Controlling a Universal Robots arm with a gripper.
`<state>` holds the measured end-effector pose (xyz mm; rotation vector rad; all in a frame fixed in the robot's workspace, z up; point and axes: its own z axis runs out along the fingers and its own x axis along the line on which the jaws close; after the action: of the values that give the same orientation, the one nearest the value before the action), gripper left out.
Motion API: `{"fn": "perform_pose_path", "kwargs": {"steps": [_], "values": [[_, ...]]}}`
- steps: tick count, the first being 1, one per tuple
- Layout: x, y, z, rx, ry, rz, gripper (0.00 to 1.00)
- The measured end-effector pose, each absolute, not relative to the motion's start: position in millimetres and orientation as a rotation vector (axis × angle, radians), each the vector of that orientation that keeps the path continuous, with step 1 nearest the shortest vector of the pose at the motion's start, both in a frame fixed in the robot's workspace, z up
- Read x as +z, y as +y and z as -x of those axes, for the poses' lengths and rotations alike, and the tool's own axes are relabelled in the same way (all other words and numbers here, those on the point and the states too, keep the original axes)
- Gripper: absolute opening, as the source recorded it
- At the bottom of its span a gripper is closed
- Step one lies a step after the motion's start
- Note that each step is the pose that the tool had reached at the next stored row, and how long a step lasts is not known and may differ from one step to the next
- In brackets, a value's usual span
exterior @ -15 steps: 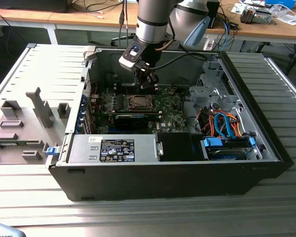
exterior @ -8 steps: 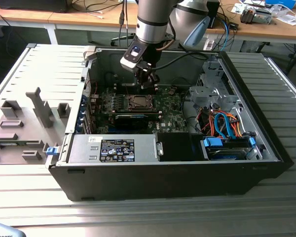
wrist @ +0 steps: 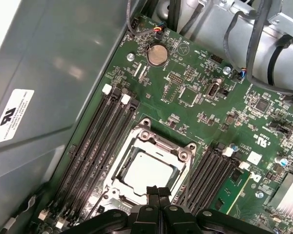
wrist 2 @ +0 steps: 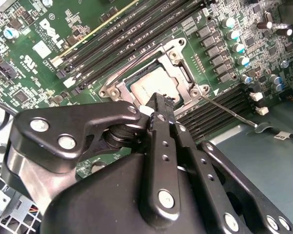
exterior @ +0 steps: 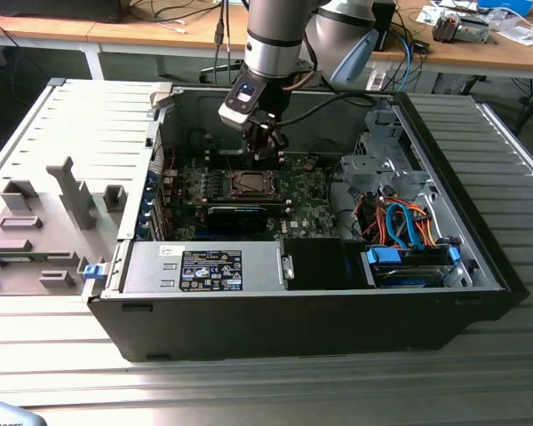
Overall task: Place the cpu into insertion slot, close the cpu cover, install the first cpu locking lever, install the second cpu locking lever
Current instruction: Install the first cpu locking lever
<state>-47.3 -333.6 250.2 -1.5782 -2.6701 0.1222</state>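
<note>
The cpu (wrist: 149,171) lies flat in its socket on the green motherboard, its silvery top showing through the metal cover frame (wrist: 158,140), which lies down around it. It also shows in the second wrist view as the cpu (wrist 2: 152,85), with the cover (wrist 2: 178,66) around it. A thin metal locking lever (wrist 2: 229,110) sticks out sideways from one socket corner over the memory slots. My gripper (wrist: 157,191) hangs just above the socket's edge, fingers pressed together and holding nothing. The gripper (exterior: 266,146) is over the socket (exterior: 247,184) in the exterior view.
Black memory slots (wrist: 95,146) run along both sides of the socket. The case's grey wall (wrist: 49,73) stands close beside them. Bundled cables (exterior: 400,222) and drive bays fill the exterior view's right, and the power supply (exterior: 204,266) sits at the front.
</note>
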Motion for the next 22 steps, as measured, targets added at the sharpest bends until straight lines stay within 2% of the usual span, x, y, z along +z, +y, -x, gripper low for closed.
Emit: {"fn": "perform_pose_path", "kwargs": {"steps": [22], "values": [[250.2,-333.6,47.3,0.125,-2.75,1.443,0.11]]}}
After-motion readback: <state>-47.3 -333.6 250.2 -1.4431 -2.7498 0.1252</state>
